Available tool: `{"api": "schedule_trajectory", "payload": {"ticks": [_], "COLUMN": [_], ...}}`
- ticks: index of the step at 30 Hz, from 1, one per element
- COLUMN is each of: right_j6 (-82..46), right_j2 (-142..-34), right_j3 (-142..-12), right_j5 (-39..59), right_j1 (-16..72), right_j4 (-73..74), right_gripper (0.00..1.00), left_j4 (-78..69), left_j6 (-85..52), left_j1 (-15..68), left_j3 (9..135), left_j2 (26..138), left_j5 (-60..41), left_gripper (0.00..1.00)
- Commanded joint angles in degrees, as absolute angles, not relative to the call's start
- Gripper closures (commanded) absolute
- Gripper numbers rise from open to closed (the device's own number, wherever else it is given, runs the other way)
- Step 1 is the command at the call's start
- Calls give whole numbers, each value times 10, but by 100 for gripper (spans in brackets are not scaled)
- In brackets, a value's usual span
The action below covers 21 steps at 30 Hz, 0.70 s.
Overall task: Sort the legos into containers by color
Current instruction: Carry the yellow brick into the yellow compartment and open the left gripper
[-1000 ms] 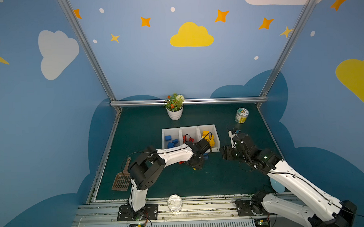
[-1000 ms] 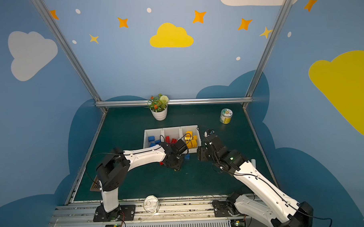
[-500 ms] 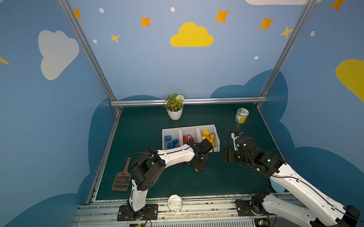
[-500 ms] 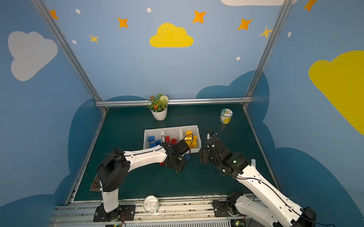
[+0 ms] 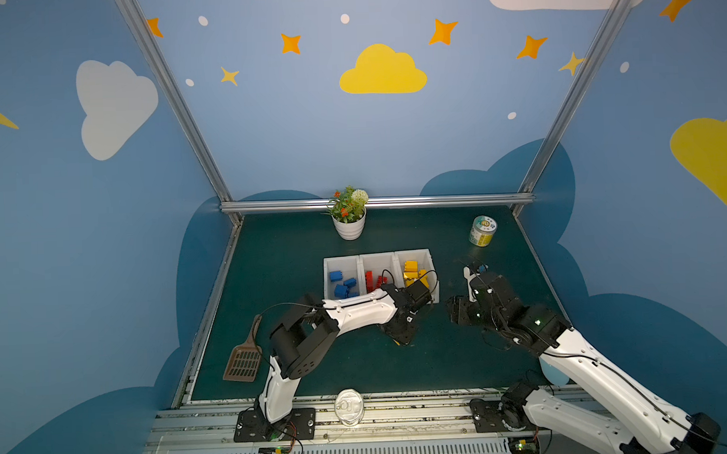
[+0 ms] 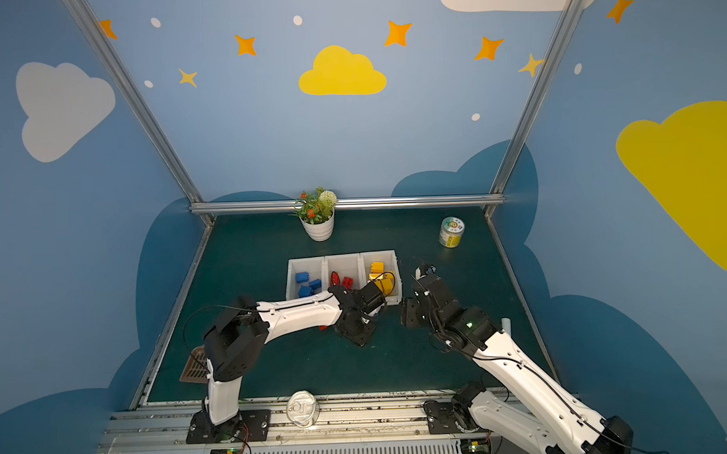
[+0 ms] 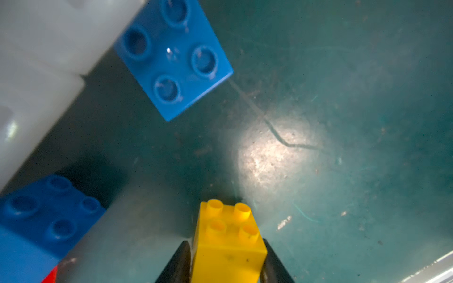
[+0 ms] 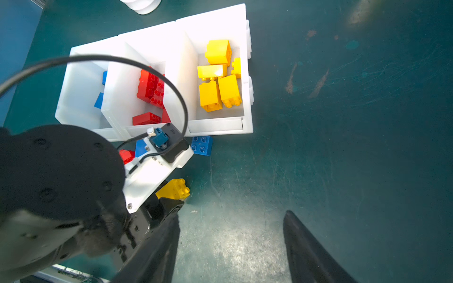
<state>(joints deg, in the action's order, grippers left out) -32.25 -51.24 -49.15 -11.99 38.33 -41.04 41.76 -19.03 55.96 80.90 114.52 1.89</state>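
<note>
Left gripper (image 7: 226, 247) is recorded clamped on a yellow lego (image 7: 229, 227), with one finger against each side face and the studs turned outward past the fingertips. The held piece is placed just on the robot-base side of the containers (image 8: 215, 127), close to the front wall of the yellow bin (image 5: 434, 275) at the end of the row. Whether it is clear of the mat cannot be settled from these views. The yellow bin is judged to lie straight beyond the piece, away from the bases, so a lift over the front wall and a short forward carry are expected. A blue lego (image 7: 174, 58) is noted just beside the containers' front wall. A second blue lego (image 7: 46, 215) and a red lego (image 8: 126, 155) are noted further along that wall. The right gripper (image 8: 230, 218) is held with jaws apart and empty, off the yellow-bin end of the containers. The left arm is therefore judged the nearer.
</note>
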Motion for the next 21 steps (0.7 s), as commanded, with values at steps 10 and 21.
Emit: {"api": "schedule_trajectory", "payload": {"ticks": [10, 21], "right_j6": [-319, -295], "right_j2": [-483, -470], "right_j3": [-490, -518], "right_j5": [-136, -136], "right_j1": [379, 370], "right_j4": [-431, -469], "right_gripper": [35, 36], "left_j4": [451, 478], "left_j6": [-167, -141], "left_j1": [556, 478], "left_j3": [905, 1163], "left_j2": [1139, 1257], "left_j5": [47, 86], "left_gripper": [66, 67]}}
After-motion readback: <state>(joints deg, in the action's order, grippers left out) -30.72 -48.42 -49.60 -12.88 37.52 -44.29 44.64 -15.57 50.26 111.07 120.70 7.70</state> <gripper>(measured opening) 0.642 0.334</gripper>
